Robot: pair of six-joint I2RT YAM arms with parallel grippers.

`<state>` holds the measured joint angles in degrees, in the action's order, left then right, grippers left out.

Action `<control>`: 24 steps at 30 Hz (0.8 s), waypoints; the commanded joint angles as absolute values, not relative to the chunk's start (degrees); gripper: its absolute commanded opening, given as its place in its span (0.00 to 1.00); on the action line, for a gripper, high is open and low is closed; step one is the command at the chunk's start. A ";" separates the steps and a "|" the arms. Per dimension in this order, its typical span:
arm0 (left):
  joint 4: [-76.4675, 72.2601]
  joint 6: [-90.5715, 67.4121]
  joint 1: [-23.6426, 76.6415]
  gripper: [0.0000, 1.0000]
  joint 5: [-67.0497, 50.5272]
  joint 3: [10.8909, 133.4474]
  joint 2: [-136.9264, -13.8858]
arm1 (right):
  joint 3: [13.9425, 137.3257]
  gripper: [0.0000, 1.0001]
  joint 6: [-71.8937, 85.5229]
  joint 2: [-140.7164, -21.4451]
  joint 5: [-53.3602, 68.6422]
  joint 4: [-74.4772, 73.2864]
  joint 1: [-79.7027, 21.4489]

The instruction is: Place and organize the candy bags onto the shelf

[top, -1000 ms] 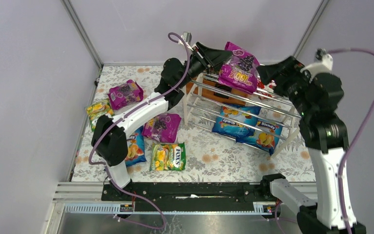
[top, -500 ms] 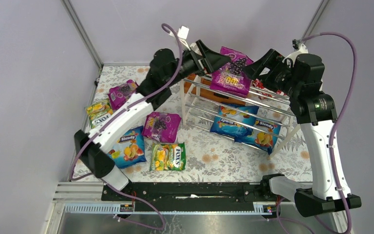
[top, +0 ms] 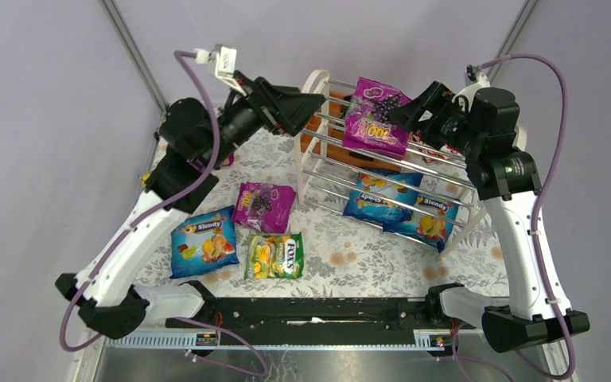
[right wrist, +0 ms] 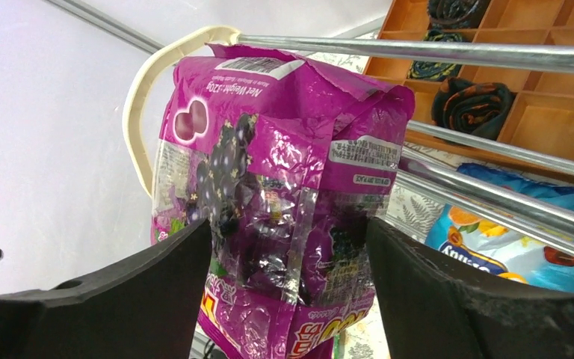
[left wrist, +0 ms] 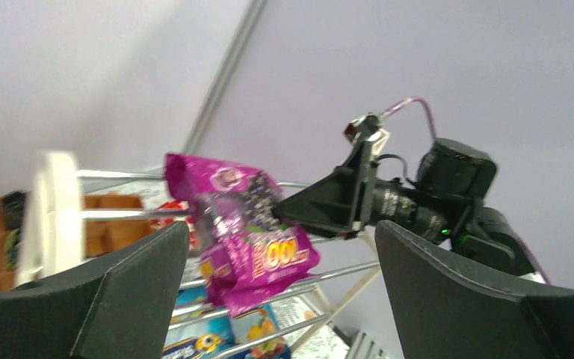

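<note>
A magenta candy bag [top: 374,121] with a grape picture leans on the top rods of the shelf [top: 300,171]. My right gripper [top: 404,118] reaches in from the right. In the right wrist view this bag [right wrist: 284,149] fills the gap of the right gripper [right wrist: 290,224], and the fingers are still open. My left gripper [top: 312,113] hangs open and empty left of the shelf. From the left wrist, the left gripper [left wrist: 282,224] faces that bag [left wrist: 254,250] from a distance. Two blue bags [top: 386,199] [top: 433,216] lie on a lower tier.
On the flowered mat left of the shelf lie a magenta bag [top: 264,205], a blue Slendy bag [top: 203,243] and a green Fox's bag [top: 275,255]. An orange compartment tray [right wrist: 538,112] stands behind the shelf. Grey walls close in on the back and sides.
My left gripper opened, let go of the magenta bag and drew back to the left. My right gripper moved in around the bag and narrowed on it.
</note>
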<state>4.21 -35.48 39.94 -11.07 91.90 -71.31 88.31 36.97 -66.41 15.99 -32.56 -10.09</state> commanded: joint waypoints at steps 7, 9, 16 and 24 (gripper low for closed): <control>16.16 -24.97 39.81 0.99 7.87 83.05 -62.62 | 90.77 0.50 34.86 -66.81 10.62 -32.74 -13.36; 19.07 -23.26 39.81 0.99 8.07 83.76 -62.35 | 90.60 0.43 34.69 -66.15 9.69 -32.57 -13.34; 22.57 -17.61 39.81 0.99 10.28 83.78 -60.06 | 91.43 0.16 33.29 -64.40 5.90 -33.15 -13.24; 17.55 -15.23 38.59 0.99 12.41 75.54 -56.28 | 90.47 0.27 32.80 -63.40 6.90 -32.18 -13.27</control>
